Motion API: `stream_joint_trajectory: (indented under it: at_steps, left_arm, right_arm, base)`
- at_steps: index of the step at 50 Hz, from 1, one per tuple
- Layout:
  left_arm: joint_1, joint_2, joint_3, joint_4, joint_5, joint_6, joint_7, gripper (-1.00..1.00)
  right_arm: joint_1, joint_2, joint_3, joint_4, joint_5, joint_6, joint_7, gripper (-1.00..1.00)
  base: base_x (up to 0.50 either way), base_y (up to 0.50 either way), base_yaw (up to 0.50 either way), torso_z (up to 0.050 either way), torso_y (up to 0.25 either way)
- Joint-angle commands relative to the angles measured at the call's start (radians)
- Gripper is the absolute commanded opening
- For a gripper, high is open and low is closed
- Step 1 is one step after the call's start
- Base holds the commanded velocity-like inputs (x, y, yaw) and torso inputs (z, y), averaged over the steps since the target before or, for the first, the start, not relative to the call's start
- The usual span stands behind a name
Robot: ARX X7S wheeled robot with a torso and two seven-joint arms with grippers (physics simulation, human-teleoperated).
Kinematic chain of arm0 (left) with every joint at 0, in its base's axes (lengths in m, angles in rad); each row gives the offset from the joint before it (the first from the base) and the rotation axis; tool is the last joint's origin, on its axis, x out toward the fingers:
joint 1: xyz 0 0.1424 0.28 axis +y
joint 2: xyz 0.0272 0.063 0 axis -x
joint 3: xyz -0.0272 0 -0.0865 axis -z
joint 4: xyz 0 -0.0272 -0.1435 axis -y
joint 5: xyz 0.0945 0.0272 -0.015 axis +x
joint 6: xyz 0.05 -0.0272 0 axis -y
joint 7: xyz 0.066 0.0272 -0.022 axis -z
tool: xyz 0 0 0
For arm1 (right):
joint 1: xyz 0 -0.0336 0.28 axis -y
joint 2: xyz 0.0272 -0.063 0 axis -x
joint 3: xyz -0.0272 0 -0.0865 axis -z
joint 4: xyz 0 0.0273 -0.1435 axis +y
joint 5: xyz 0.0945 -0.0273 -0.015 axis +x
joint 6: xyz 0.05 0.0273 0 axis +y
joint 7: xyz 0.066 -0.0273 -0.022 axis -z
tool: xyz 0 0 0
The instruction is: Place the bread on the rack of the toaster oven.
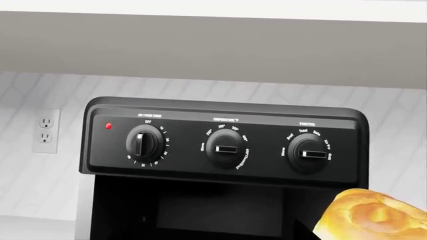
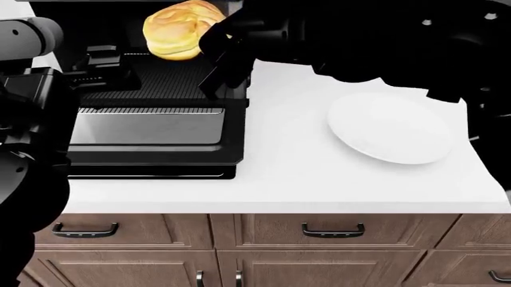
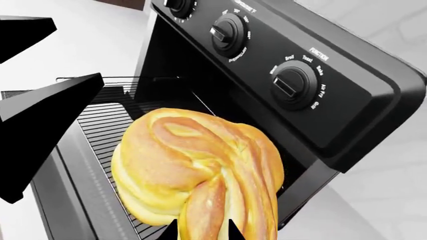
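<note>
The golden knotted bread (image 2: pixel 181 28) hangs above the toaster oven's (image 2: pixel 233 128) pulled-out rack (image 2: pixel 160 81), with my right gripper (image 2: pixel 209 37) shut on it from the right. In the right wrist view the bread (image 3: pixel 200 165) fills the middle, the right gripper's (image 3: pixel 203 230) dark fingertips press its sides, and the wire rack (image 3: pixel 100 125) lies underneath. The oven's door (image 2: pixel 148 127) is dropped open. My left gripper (image 2: pixel 104 64) waits at the rack's left; its fingers (image 3: pixel 47 115) stand apart with nothing between them. The left wrist view shows the oven's knob panel (image 1: pixel 227 145) and a corner of the bread (image 1: pixel 373 217).
A round white plate (image 2: pixel 391 128) lies on the white counter (image 2: pixel 288 173) to the right of the oven. Brown drawers with dark handles (image 2: pixel 334 230) run under the counter's front edge. A wall socket (image 1: pixel 45 131) sits left of the oven.
</note>
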Motion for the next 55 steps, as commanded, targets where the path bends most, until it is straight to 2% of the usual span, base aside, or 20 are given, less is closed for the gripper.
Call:
stream_joint_trajectory:
  at_steps: [1,55]
  left_arm:
    - [0.003,-0.003,-0.003,0.004,-0.006,0.000,-0.003,1.00]
    - [0.009,-0.006,0.016,-0.012,-0.004,0.021,-0.004,1.00]
  right_arm:
    - [0.014,-0.003,-0.003,0.011,-0.013,0.001,-0.013,-1.00]
    - [-0.002,-0.001,-0.012,0.005,-0.020,-0.023,-0.008,-1.00]
  base:
    - [0.00,0.00,0.00,0.000,0.000]
    - [0.00,0.03,0.00,0.000,0.000]
